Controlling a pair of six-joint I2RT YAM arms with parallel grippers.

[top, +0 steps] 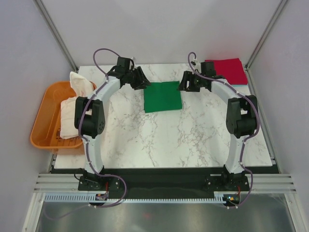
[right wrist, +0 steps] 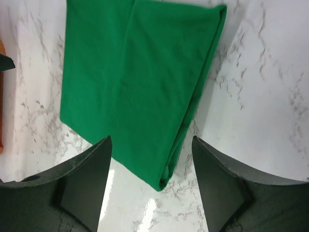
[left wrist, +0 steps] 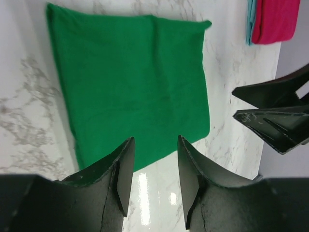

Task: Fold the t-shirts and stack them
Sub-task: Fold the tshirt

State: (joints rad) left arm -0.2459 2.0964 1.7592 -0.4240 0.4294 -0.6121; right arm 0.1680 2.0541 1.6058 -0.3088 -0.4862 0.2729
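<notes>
You worked at a white marble-patterned table (top: pixel 169 140) boxed in by plain pale walls (top: pixel 159 29), with a metal post (top: pixel 56 34) rising at each rear corner. Silver rails (top: pixel 164 182) ran along its near edge, with a grey metal sheet (top: pixel 159 215) below them. Soft light glared off the tabletop.

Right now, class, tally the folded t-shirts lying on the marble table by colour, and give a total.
Green t-shirt: 1
Red t-shirt: 1
Pale blue t-shirt, only an edge showing beside the red one: 1
Total: 3
</notes>
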